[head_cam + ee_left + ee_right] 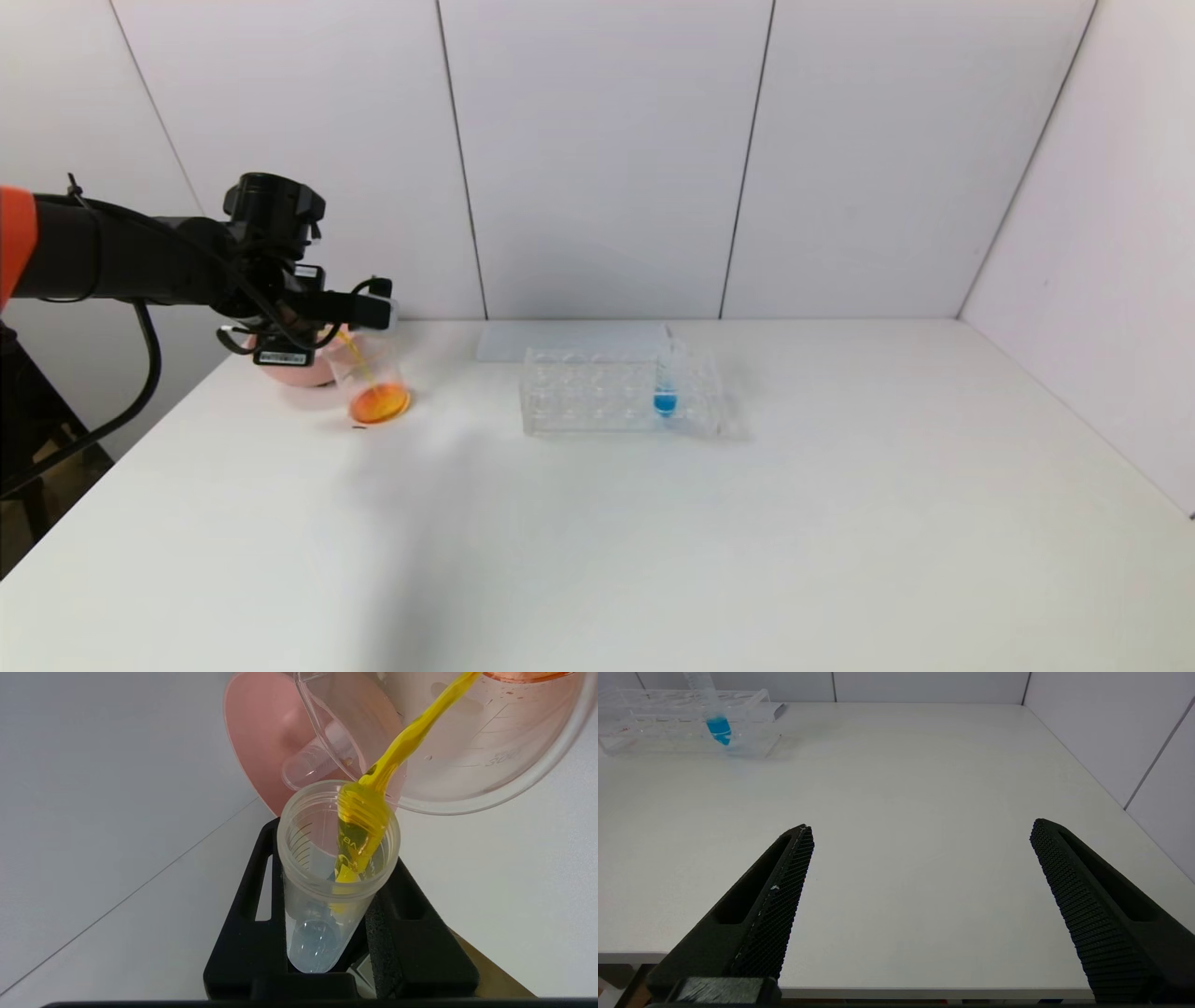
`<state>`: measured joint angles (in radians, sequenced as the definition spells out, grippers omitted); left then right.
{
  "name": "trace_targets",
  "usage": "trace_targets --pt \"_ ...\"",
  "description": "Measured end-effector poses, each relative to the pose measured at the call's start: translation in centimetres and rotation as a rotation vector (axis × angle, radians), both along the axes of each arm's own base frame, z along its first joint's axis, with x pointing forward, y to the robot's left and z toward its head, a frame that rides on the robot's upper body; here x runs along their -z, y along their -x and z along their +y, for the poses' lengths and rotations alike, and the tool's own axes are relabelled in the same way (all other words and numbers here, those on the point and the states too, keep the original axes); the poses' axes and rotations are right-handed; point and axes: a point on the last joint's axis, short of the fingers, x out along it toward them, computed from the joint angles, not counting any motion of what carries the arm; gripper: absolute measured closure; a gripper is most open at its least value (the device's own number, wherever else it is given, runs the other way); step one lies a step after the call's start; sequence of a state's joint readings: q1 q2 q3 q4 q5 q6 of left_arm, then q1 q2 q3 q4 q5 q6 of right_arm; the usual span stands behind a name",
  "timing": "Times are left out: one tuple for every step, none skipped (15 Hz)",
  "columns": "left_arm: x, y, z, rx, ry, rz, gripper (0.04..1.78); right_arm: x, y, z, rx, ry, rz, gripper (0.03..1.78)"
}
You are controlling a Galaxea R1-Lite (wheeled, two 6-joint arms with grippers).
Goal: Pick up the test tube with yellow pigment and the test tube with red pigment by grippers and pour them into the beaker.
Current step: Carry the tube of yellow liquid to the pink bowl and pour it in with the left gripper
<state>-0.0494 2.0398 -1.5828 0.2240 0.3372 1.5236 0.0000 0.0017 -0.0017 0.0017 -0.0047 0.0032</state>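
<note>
Left claw [327,933] pinching yellow tube [334,868] tipped over beaker [373,383] beside pink bowl [289,371], stream running — hold steady above rim till drained; right claw [920,891] spread over counter [924,788].

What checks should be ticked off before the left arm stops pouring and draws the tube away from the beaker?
1. Left gripper shut on the test tube with yellow pigment: ok.
2. Yellow stream landing inside the beaker: ok.
3. Tube emptied: not ok, yellow liquid is at its mouth.
4. Red already poured: ok, orange liquid lies in the beaker and an empty tube sits in the pink bowl.
5. Beaker upright on the table: ok.
6. Right gripper open, away from the rack: ok.
</note>
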Motion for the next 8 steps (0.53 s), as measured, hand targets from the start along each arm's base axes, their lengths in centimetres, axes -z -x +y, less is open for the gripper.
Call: trace_targets --pt "-0.02 -0.02 -0.04 -0.003 -0.024 0.003 1.33 0.0 0.0 0.0 0.0 0.0 0.0 0.11" --pt "-0.04 -0.03 -0.08 0.0 -0.038 0.005 1.33 0.0 0.0 0.0 0.0 0.0 0.0 0.11" --pt "-0.04 -0.05 -0.11 0.004 -0.043 0.007 1.33 0.0 0.0 0.0 0.0 0.0 0.0 0.11" --pt "-0.07 -0.07 -0.14 0.004 -0.045 0.006 1.33 0.0 0.0 0.0 0.0 0.0 0.0 0.11" --pt "-0.09 -0.09 -0.18 0.009 -0.052 0.008 1.33 0.0 0.0 0.0 0.0 0.0 0.0 0.11" --pt "-0.08 -0.1 -0.25 0.022 -0.069 0.014 1.33 0.0 0.0 0.0 0.0 0.0 0.0 0.11" --pt "-0.09 -0.12 -0.45 0.036 -0.09 0.019 1.33 0.0 0.0 0.0 0.0 0.0 0.0 0.11" --pt "-0.19 -0.17 -0.7 0.04 -0.103 0.016 1.33 0.0 0.0 0.0 0.0 0.0 0.0 0.11"
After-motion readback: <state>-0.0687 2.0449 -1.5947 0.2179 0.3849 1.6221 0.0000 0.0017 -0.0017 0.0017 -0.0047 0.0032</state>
